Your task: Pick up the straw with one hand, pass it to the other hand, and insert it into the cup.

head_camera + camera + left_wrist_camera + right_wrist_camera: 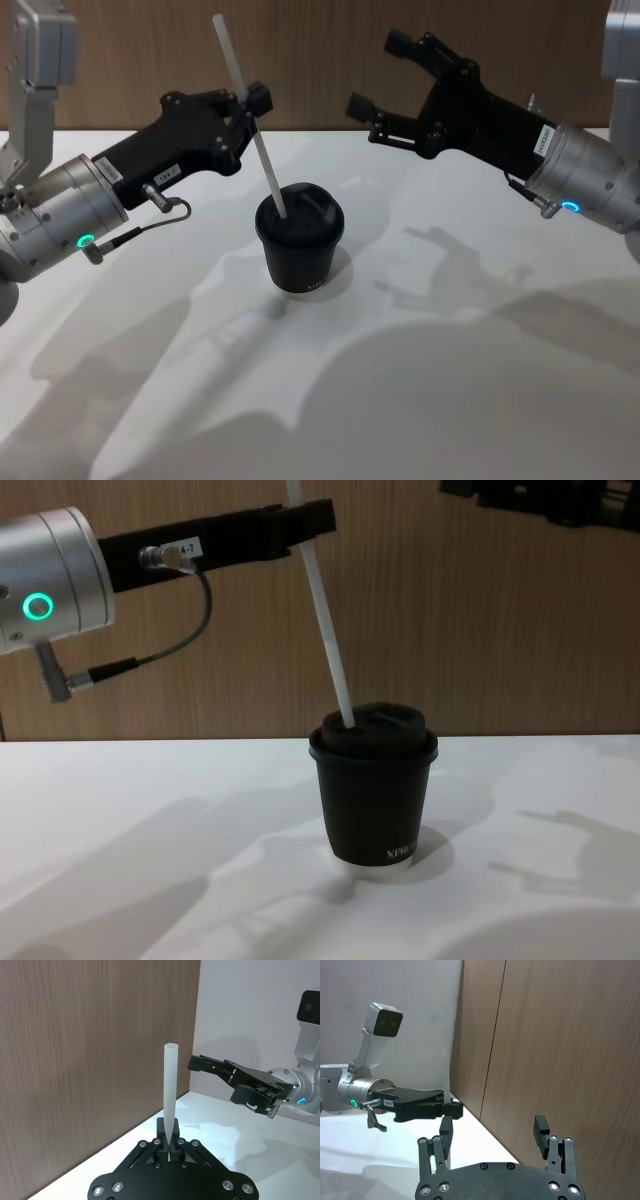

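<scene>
The black lidded cup (300, 245) (375, 800) stands upright mid-table. The white straw (250, 110) (170, 1085) (328, 630) leans over it, its lower end meeting the lid's top; how deep it goes I cannot tell. My left gripper (252, 103) (170, 1142) (310, 520), with a white label on a silver wrist, is shut on the straw about halfway up, above and left of the cup. Up and to the right of the cup, my right gripper (378, 72) (492, 1135) is open and holds nothing.
The white table (450, 380) spreads around the cup, with a brown wooden wall (320, 50) behind it. In the right wrist view the left gripper (452, 1109) shows farther off; in the left wrist view the right gripper (215, 1067) hangs ahead.
</scene>
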